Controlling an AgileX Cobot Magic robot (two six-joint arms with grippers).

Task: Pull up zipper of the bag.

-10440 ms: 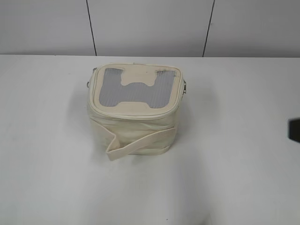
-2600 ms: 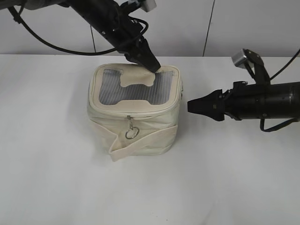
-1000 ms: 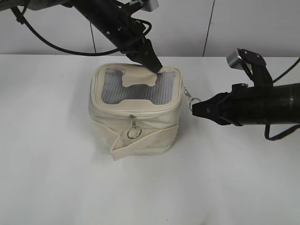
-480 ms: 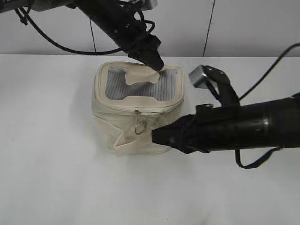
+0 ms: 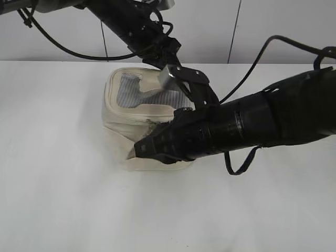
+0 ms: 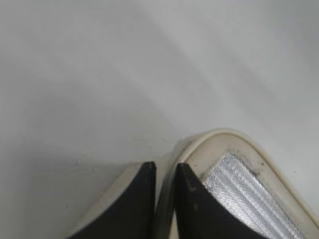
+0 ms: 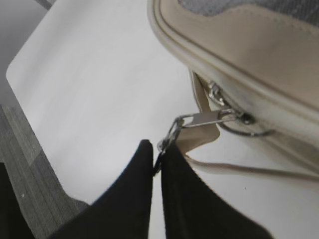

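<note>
The cream bag (image 5: 118, 126) stands mid-table, its grey mesh top (image 5: 128, 84) tipped. My left gripper (image 5: 169, 66) comes from the upper left and is shut on the bag's top back rim (image 6: 219, 144); both black fingers (image 6: 149, 174) pinch cream fabric beside the mesh (image 6: 249, 194). My right gripper (image 5: 139, 149) reaches across the bag's front, hiding most of it. In the right wrist view it (image 7: 157, 149) is shut on the zipper pull's ring, taut from the silver slider (image 7: 205, 118) on the zipper track (image 7: 234, 107). A second ring (image 7: 246, 132) hangs there.
The white table (image 5: 63, 199) lies around the bag. The loose cream strap (image 7: 234, 167) lies under the slider. The right wrist view shows a table corner (image 7: 25, 74) with grey floor beyond. A white panelled wall (image 5: 273, 26) stands behind.
My right arm has swept left across the bag's front with the pull ring in its jaws. The bag has shifted and tipped. My left gripper still holds the back rim.
</note>
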